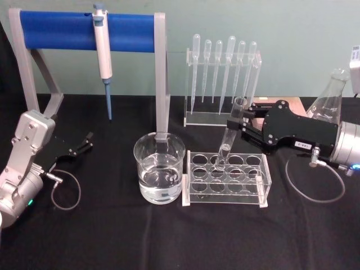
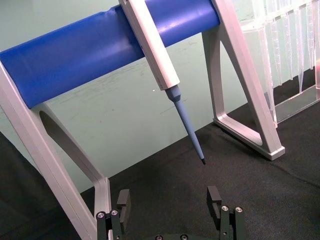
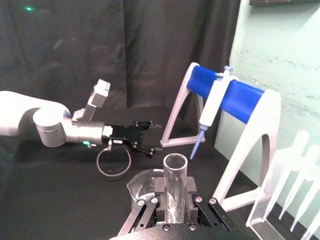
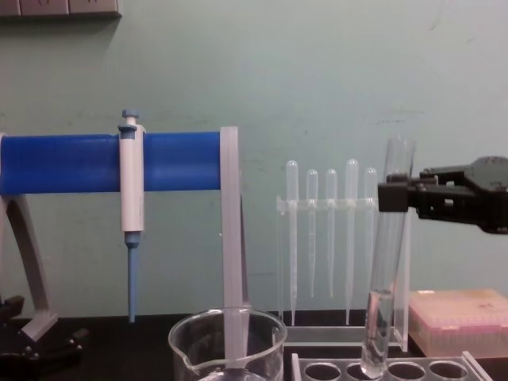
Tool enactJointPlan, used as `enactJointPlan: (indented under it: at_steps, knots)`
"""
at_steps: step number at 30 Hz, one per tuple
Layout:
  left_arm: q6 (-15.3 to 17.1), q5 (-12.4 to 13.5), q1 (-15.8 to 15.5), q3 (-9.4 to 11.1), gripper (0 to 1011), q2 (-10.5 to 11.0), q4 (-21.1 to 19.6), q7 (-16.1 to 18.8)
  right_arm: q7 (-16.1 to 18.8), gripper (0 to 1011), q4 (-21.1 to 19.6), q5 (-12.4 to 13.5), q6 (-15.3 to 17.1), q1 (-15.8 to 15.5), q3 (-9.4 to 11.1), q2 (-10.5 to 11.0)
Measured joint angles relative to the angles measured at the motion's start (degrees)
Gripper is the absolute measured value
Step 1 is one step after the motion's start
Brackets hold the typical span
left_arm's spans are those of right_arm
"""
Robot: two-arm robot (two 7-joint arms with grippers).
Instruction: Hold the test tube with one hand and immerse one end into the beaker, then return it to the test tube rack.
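Chest view showed the right tool clamped on the tube (bottom at a rack hole), so moving it straight and slowly seemed wise, with the left tool open, idle.

Head looks down, chest level; both share beaker.

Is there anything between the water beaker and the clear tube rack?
No. In the head view the glass beaker and the clear plastic rack stand side by side, with no gap between.
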Motion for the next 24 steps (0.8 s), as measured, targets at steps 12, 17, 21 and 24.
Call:
enactJointPlan:
  at_steps: [12, 17, 21, 24]
  knots:
    - [0.0, 0.0, 0.0, 0.0, 1000, 0.0, 0.0, 0.0, -0.01, 242, 2.73, -2.13, -0.98, -0.1, -0.27, -1.64]
    - [0.0, 0.0, 0.0, 0.0, 1000, 0.0, 0.0, 0.0, 0.09, 242, 3.5, -2.86, -1.09, -0.09, -0.56, -2.25]
    - [0.0, 0.0, 0.01, 0.0, 1000, 0.0, 0.0, 0.0, 0.08, 241, 3.84, -3.34, -1.1, -0.26, -0.76, -2.6]
    - [0.0, 0.0, 0.0, 0.0, 1000, 0.0, 0.0, 0.0, 0.08, 242, 4.13, -3.75, -1.09, -0.43, -0.94, -2.84]
